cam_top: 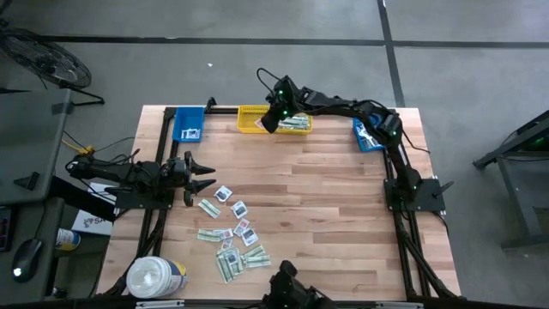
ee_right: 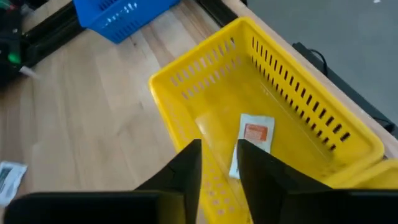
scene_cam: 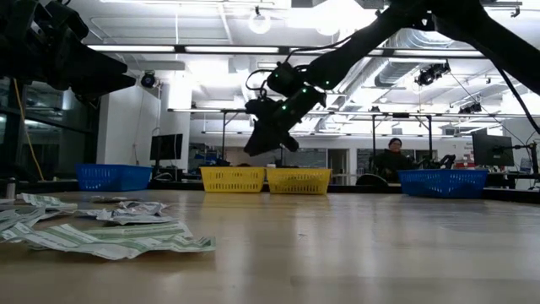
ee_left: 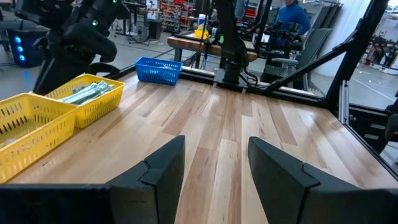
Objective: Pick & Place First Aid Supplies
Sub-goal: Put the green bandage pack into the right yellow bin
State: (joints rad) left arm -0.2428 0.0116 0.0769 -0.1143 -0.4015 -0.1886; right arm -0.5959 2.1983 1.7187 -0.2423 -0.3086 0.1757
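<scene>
We saw a small white paper packet with an orange-red mark (ee_right: 254,140) lying inside the left yellow slatted plastic bin (ee_right: 323,134) at the far edge of the wooden table (cam_top: 326,206). Directly above it hung the right gripper (ee_right: 219,163), its fingers slightly apart and holding nothing. The neighbouring yellow bin (cam_top: 294,123) held long pale green-white strips (ee_left: 90,91). More flat paper packets (cam_top: 233,236) lay scattered on the near left of the table, beside the left gripper (cam_top: 204,176), whose fingers stood apart and empty.
</scene>
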